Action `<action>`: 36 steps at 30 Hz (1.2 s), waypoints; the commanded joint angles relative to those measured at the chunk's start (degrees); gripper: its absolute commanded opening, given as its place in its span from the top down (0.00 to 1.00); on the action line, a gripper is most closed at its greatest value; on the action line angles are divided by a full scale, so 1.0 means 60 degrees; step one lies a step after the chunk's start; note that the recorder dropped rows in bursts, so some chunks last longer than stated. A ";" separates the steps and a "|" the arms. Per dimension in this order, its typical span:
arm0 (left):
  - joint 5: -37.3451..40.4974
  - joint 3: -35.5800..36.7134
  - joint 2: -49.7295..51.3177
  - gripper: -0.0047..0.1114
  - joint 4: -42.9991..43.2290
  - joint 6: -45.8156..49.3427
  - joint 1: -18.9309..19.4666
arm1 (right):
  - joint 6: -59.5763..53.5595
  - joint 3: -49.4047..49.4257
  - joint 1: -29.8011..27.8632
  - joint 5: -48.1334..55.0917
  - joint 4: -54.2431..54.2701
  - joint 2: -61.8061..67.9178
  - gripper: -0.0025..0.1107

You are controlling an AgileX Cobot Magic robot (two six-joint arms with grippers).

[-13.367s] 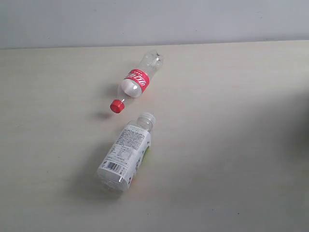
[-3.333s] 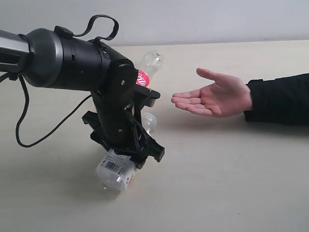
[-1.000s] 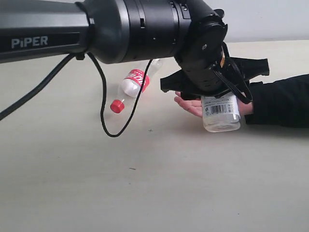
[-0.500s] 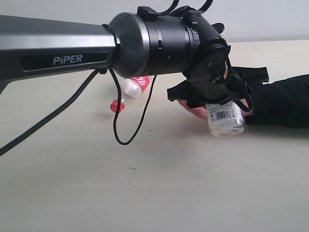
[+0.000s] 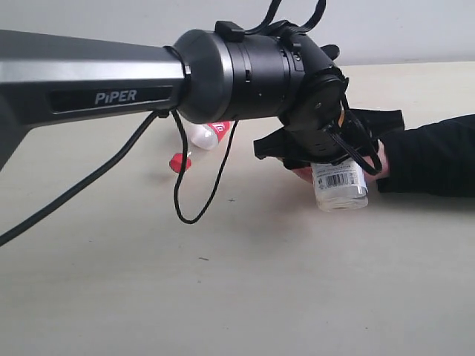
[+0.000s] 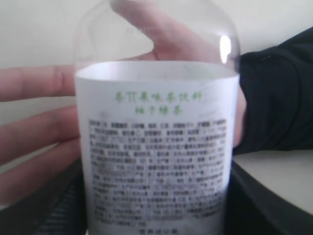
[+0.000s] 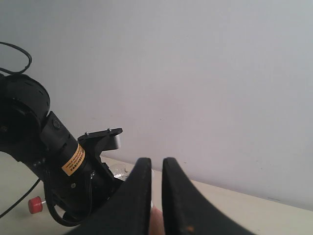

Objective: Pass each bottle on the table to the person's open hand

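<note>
My left gripper [image 5: 338,152] is shut on a clear white-labelled bottle [image 5: 340,184] with green print and holds it on its side over the person's open hand [image 5: 300,173]. In the left wrist view the bottle [image 6: 156,147] fills the middle. The palm and fingers [image 6: 34,132] spread right behind it, and I cannot tell whether they touch. The red-labelled bottle [image 5: 208,133] lies on the table [image 5: 223,297] behind my left arm, its red cap [image 5: 178,162] pointing forward. My right gripper [image 7: 156,166] is slightly open and empty, away from the bottles, and is out of the exterior view.
The person's dark sleeve [image 5: 430,163] lies on the table at the right. My left arm [image 5: 111,81] spans the exterior view from the left, with a black cable [image 5: 182,208] hanging under it. A pale wall stands behind the table.
The left arm has come far across and down into view, and the held bottle has been brought from the table to the hand. The left gripper now grips the bottle, and the right gripper has opened slightly.
</note>
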 commanded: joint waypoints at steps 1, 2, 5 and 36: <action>-0.0235 -0.0065 -0.0039 0.80 -0.0058 0.0078 0.0144 | -0.0085 0.0022 -0.0035 0.0000 -0.0010 -0.0035 0.89; -0.0255 -0.0065 -0.0039 0.76 -0.0058 0.0078 0.0144 | -0.0085 0.0022 -0.0035 0.0000 -0.0010 -0.0035 0.89; -0.0423 -0.0065 -0.0039 0.70 -0.0058 0.0084 0.0144 | -0.0085 0.0022 -0.0035 0.0000 -0.0010 -0.0035 0.89; -0.0217 -0.0065 0.0020 0.70 -0.0022 0.0396 0.0144 | -0.0085 0.0022 -0.0035 0.0000 -0.0010 -0.0035 0.89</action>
